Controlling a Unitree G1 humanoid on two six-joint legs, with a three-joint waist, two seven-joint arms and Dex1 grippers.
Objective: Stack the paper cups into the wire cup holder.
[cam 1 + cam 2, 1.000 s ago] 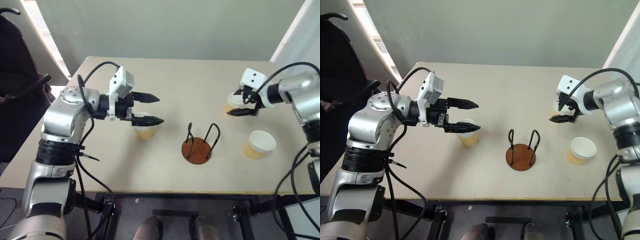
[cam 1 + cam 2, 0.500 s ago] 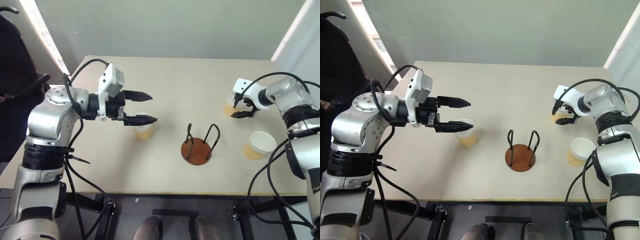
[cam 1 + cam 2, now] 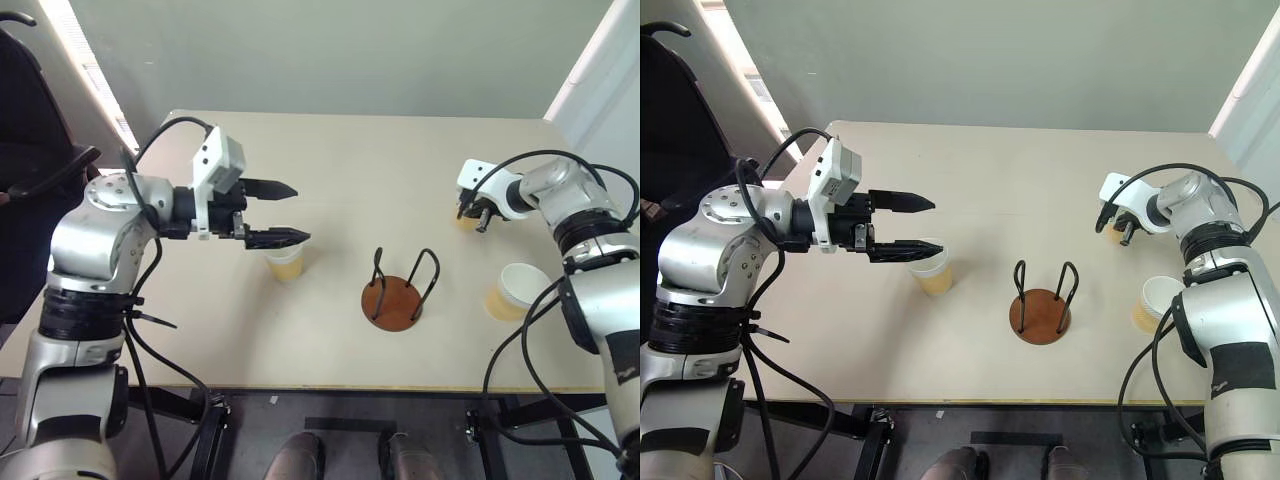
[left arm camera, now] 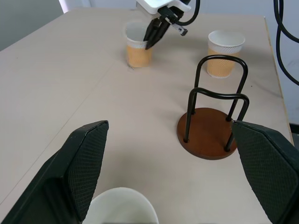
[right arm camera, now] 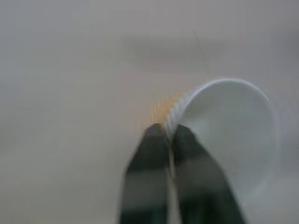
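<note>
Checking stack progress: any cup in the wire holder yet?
No, the wire cup holder stands empty on its brown base, and all three paper cups sit apart from it on the table.

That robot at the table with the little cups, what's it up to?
It is stacking paper cups into a wire holder, which stands empty mid-table. The right tool has pinched shut on the rim of the far cup. The left tool is held open, nearly level, well above a second cup. A third cup stands untouched near the right edge of the table.
</note>
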